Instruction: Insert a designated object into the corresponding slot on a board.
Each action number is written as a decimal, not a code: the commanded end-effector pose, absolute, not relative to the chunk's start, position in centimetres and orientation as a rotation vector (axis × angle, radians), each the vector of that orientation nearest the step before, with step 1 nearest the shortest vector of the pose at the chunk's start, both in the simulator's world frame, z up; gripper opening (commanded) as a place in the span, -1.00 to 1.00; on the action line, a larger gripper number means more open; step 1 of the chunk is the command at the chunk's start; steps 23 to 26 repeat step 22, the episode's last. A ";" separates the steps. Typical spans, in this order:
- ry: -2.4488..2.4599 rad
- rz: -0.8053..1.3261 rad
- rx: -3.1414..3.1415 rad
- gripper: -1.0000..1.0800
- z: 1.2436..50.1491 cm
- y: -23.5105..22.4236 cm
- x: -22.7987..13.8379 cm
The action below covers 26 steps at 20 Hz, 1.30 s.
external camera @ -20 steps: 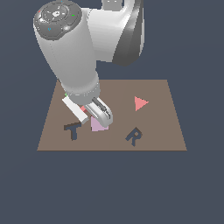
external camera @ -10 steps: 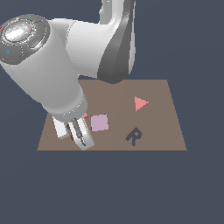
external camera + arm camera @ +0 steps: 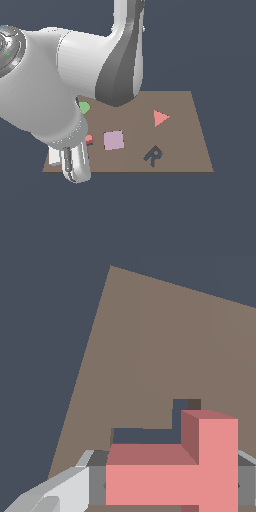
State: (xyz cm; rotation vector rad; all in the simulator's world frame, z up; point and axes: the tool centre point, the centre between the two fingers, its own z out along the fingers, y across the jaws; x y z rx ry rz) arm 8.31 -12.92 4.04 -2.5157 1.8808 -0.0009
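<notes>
Insertion step: gripper [image 3: 170,486] clamped on the red T block [image 3: 172,468], hovering just over the navy T slot [image 3: 150,433] at the board's [image 3: 185,150] near corner; next needs outline alignment, then straight descent.

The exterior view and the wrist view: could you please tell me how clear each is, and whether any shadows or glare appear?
Exterior view: soft-edged, flat lighting, no cast shadows on the board, only a mild sheen on the arm. Wrist view: sharp; the red T is shaded by face, no glare; the tool is cropped.
</notes>
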 end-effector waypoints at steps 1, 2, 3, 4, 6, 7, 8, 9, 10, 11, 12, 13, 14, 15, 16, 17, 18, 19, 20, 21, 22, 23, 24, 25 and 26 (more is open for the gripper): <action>1.905 -0.001 -2.497 -1.00 4.1 -13.2 8.6; 1.909 -0.001 -2.494 -1.00 4.1 -13.3 8.6; 1.912 -0.001 -2.492 -1.00 4.1 -13.3 8.6; 1.913 -0.001 -2.491 -1.00 4.1 -13.3 8.6; 1.908 -0.001 -2.495 -1.00 4.0 -13.3 8.6; 1.909 -0.001 -2.495 -1.00 3.9 -13.3 8.6; 1.910 0.000 -2.493 -1.00 3.7 -13.3 8.6; 1.912 0.000 -2.492 -1.00 3.4 -13.3 8.6; 1.913 0.000 -2.491 -1.00 3.2 -13.4 8.6; 1.914 0.000 -2.490 -1.00 3.1 -13.4 8.6; 1.914 0.000 -2.490 -1.00 3.1 -13.4 8.6; 1.914 0.000 -2.490 0.92 3.1 -13.4 8.6; 1.914 0.000 -2.490 0.92 3.1 -13.4 8.6; 1.914 0.000 -2.490 0.92 3.1 -13.4 8.6; 1.914 0.000 -2.490 0.92 3.1 -13.4 8.6; 1.914 0.000 -2.490 0.92 3.1 -13.4 8.6; 1.914 0.000 -2.490 0.92 3.1 -13.4 8.6; 1.914 0.000 -2.490 0.92 3.1 -13.4 8.6; 1.914 0.000 -2.490 0.92 3.1 -13.4 8.6; 1.914 0.000 -2.490 0.92 3.1 -13.4 8.6; 1.914 0.000 -2.490 0.92 3.1 -13.4 8.6; 1.914 0.000 -2.490 0.92 3.1 -13.4 8.6; 1.914 0.000 -2.490 0.92 3.1 -13.4 8.6; 1.914 0.000 -2.490 0.92 3.1 -13.4 8.6; 1.914 0.000 -2.490 0.92 3.1 -13.4 8.6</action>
